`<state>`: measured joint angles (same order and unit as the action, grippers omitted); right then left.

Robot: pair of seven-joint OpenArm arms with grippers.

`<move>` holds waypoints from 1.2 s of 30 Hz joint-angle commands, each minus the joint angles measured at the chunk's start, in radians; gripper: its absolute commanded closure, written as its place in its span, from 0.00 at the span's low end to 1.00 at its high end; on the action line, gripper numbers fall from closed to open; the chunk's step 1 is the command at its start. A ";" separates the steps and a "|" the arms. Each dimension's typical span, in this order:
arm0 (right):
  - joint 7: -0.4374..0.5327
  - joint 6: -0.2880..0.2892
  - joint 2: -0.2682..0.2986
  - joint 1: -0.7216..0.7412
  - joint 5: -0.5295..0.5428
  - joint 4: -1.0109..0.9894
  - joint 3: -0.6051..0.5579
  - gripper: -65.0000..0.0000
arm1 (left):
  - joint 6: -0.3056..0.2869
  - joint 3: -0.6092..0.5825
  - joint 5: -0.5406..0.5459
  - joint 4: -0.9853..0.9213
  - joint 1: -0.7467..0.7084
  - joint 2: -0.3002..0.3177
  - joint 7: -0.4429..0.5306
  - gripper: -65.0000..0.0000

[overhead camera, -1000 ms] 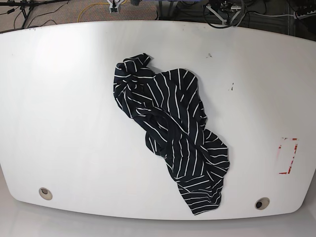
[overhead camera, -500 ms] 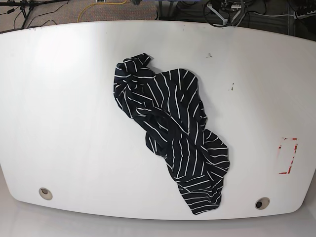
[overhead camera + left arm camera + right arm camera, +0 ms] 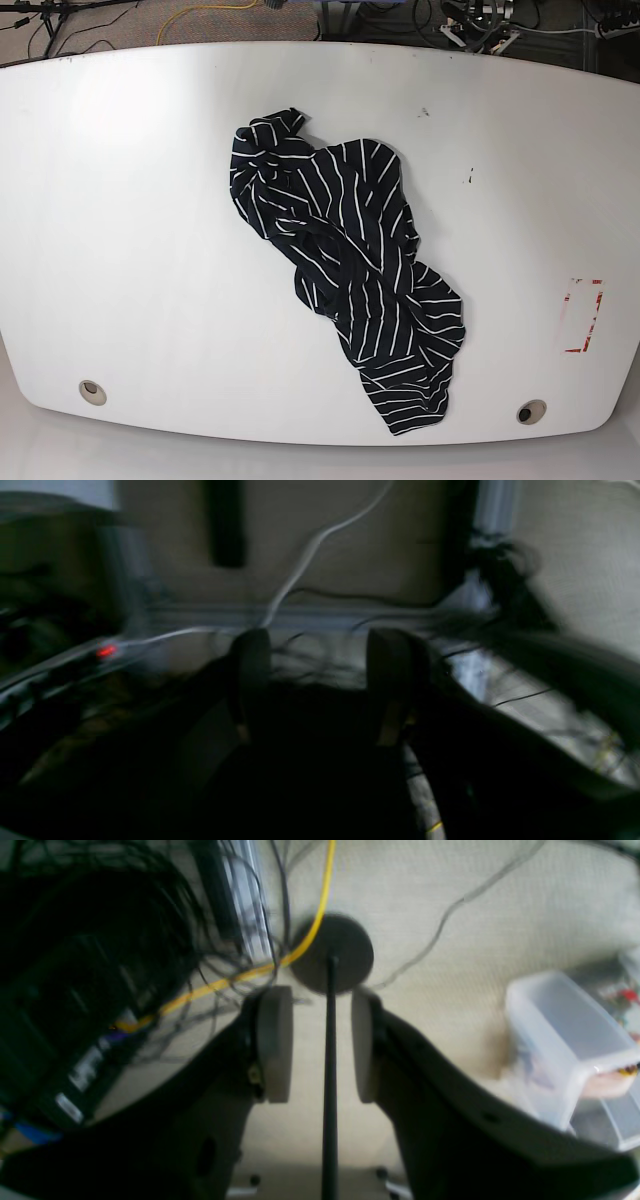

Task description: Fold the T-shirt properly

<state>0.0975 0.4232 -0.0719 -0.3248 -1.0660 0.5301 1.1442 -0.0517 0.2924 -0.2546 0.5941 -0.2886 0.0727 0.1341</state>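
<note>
The T-shirt (image 3: 345, 280) lies crumpled in a long heap near the middle of the white table (image 3: 130, 230), running diagonally from the far centre down toward the near edge on the view's right, its thin white stripes twisting every which way through the folds. No arm reaches over the table in the base view; nothing touches the cloth. Over on the right wrist camera, the right gripper (image 3: 315, 1042) hangs off the table above pale carpet, its pads parted with nothing between them but a thin black pole (image 3: 330, 1080) seen behind, rising from a round dark base (image 3: 332, 957). A yellow cable (image 3: 300, 947) snakes past that base into a tangle of dark wires. At the right edge of that view sits a clear plastic bin (image 3: 565, 1040); what is in it is too blurred to name. The left wrist picture is dim and smeared: the left gripper (image 3: 320, 680) shows two dark fingers standing apart, empty, with a white cable (image 3: 310, 555) and a small red light (image 3: 106, 651) beyond.
</note>
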 commanded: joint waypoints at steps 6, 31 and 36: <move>0.018 -0.007 0.002 0.063 0.011 0.011 -0.033 0.71 | 0.002 -0.006 0.005 0.045 -0.050 0.014 -0.011 0.56; 0.018 -0.008 0.002 0.048 0.013 0.012 -0.051 0.71 | 0.002 -0.005 0.005 0.191 -0.120 0.011 -0.012 0.56; 0.018 -0.008 0.001 0.046 0.013 0.012 -0.051 0.71 | 0.002 -0.005 0.007 0.223 -0.165 0.008 -0.012 0.56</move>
<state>0.1211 0.4156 -0.0723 -0.2638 -1.0473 0.5365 1.0912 -0.0528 0.2859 -0.2501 0.8005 -0.4278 0.0761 0.1196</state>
